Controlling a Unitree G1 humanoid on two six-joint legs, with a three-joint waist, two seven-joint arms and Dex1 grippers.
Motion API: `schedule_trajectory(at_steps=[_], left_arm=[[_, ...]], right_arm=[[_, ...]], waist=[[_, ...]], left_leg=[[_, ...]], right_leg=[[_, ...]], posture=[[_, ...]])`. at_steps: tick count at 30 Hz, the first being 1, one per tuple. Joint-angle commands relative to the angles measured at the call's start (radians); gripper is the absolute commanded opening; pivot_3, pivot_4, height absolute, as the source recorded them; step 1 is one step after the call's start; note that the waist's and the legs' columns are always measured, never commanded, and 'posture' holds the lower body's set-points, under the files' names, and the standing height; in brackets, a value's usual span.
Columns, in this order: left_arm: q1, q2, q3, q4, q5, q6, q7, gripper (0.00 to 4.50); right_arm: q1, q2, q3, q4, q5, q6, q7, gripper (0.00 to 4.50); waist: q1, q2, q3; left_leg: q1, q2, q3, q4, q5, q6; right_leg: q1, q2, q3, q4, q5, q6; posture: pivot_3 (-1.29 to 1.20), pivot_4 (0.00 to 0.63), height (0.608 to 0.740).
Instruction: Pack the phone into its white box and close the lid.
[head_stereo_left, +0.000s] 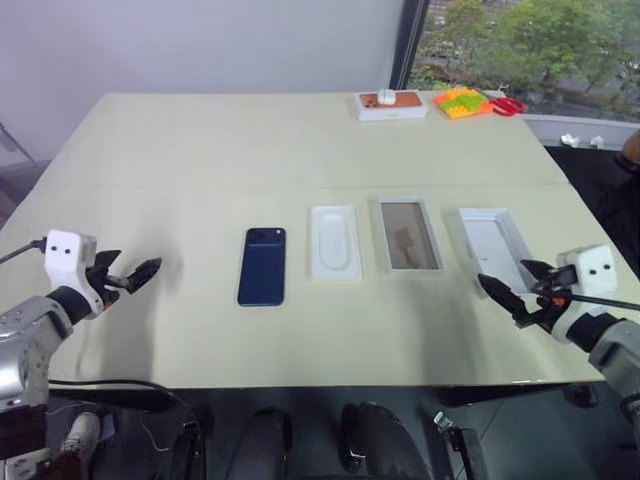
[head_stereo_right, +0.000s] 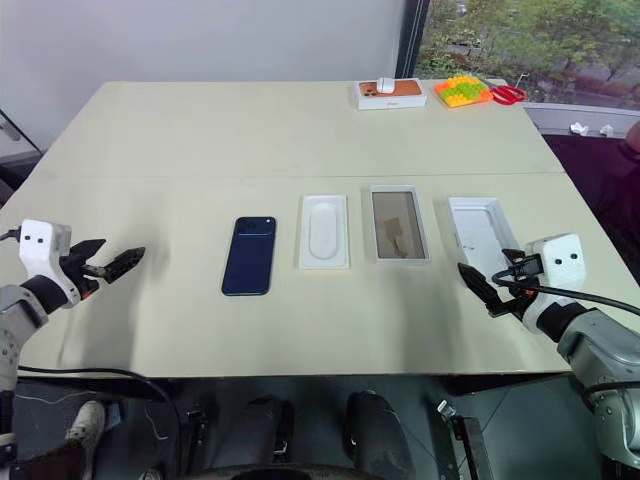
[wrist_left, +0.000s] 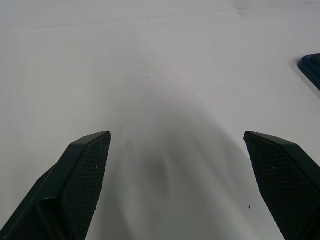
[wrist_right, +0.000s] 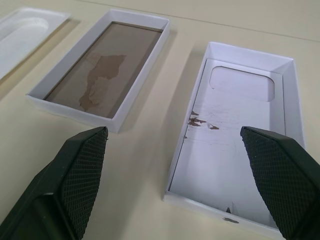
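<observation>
table (head_stereo_left: 300, 150): big cream top by a window, nothing packed yet
phone (head_stereo_left: 262, 265): flat, left of the insert (head_stereo_left: 335, 242)
white box (head_stereo_left: 495, 245): far right of the insert, lid (head_stereo_left: 409, 234) between
left gripper (head_stereo_left: 128, 277): spread, empty, left of phone
right gripper (head_stereo_left: 515, 292): spread, empty
tip: pinch the phone's long edges, keep it level

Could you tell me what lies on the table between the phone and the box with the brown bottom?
A flat white insert with an oval recess lies between the phone and that box, touching neither, as the left eye view shows.

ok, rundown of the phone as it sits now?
The phone is a slim, glossy, dark navy rectangle lying flat on the cream table, back up, with a small camera cluster in one far corner. It sits just left of the white insert, apart from it. Nothing touches it; both grippers are well clear.
</observation>
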Motion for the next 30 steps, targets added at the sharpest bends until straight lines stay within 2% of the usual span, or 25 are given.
schedule_trajectory(at_steps=[1, 10, 21, 26, 30], left_arm=[[-0.025, 0.007, 0.001, -0.019, -0.004, -0.01, 0.003, 4.47], [-0.095, -0.006, -0.05, -0.005, -0.004, 0.0, -0.002, 4.47], [-0.187, -0.086, -0.165, -0.196, -0.113, 0.177, 0.01, 4.47], [-0.347, -0.182, -0.194, -0.246, -0.244, 0.418, 0.122, 4.47], [-0.486, -0.335, -0.205, -0.241, -0.317, 0.664, 0.29, 4.47]], right_arm=[[-0.007, 0.009, -0.009, -0.032, 0.004, -0.018, -0.01, 4.45], [-0.017, 0.015, 0.004, -0.067, -0.001, -0.014, -0.037, 4.45], [-0.077, 0.008, 0.094, -0.125, 0.019, 0.003, -0.031, 4.45], [-0.145, 0.001, 0.192, -0.135, -0.001, -0.002, -0.031, 4.45], [-0.196, -0.029, 0.287, -0.175, -0.036, -0.004, -0.016, 4.45]], waist=[[0.0, 0.0, 0.0], [0.0, 0.0, 0.0], [-0.001, 0.0, 0.0], [0.001, 0.0, 0.0], [0.0, -0.001, 0.0]], left_leg=[[0.0, 0.0, 0.0, 0.0, 0.0, 0.0], [0.0, 0.0, 0.0, 0.0, 0.0, 0.0], [0.0, 0.0, 0.0, 0.0, 0.0, 0.0], [0.0, -0.001, 0.0, 0.001, 0.0, 0.0], [-0.001, -0.002, -0.001, 0.001, 0.0, 0.0]], right_leg=[[0.0, 0.0, 0.0, 0.0, 0.0, 0.0], [0.0, 0.0, 0.0, 0.0, 0.0, 0.0], [0.0, 0.0, 0.0, 0.001, 0.0, 0.0], [0.0, 0.0, 0.0, 0.001, 0.0, 0.0], [0.001, -0.001, 0.0, 0.001, 0.0, 0.001]], posture=[[0.0, 0.15, 0.74], [0.0, 0.15, 0.74], [0.0, 0.15, 0.74], [0.0, 0.15, 0.74], [0.0, 0.15, 0.74]])
